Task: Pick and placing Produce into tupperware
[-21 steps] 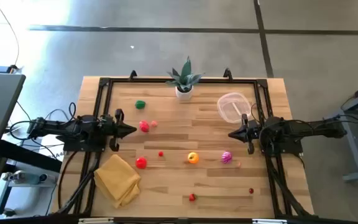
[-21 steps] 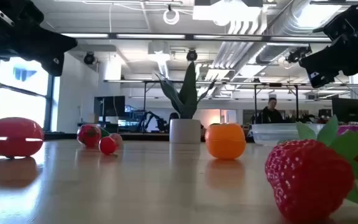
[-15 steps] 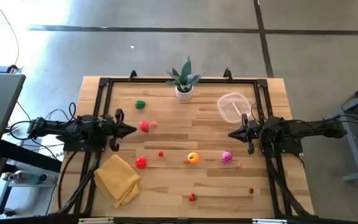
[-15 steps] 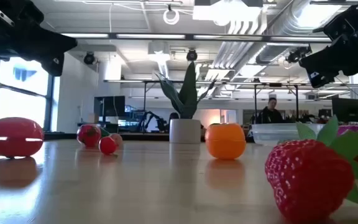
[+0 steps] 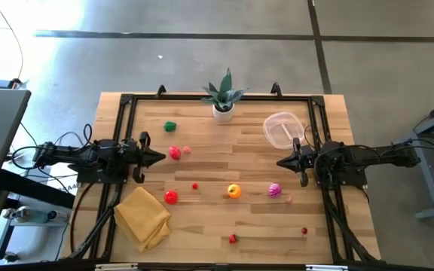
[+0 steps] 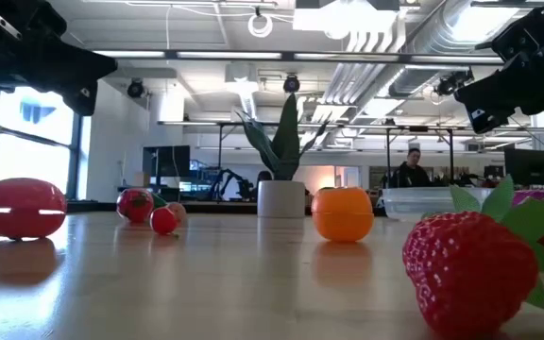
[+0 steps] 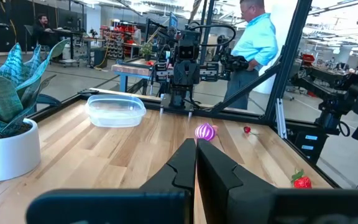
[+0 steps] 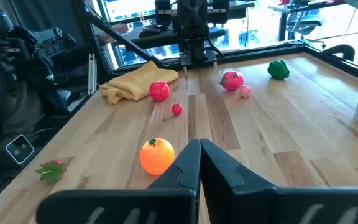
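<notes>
The clear tupperware (image 5: pixel 281 129) stands at the table's far right, with nothing showing in it. The produce lies scattered on the wood: a green piece (image 5: pixel 170 126), a red one (image 5: pixel 174 153) beside a small pink one (image 5: pixel 187 150), a red tomato (image 5: pixel 171 197), a small red ball (image 5: pixel 195 186), an orange (image 5: pixel 233 191), a magenta onion (image 5: pixel 275 190), a strawberry (image 5: pixel 233 239) and a small red piece (image 5: pixel 304 230). My left gripper (image 5: pixel 161 157) hovers shut at the left, pointing right. My right gripper (image 5: pixel 281 161) hovers shut at the right, pointing left. Neither touches anything.
A potted green plant (image 5: pixel 224 98) in a white pot stands at the far middle. A folded yellow cloth (image 5: pixel 142 218) lies at the near left. A black frame (image 5: pixel 130 102) runs around the table. People show in the room beyond.
</notes>
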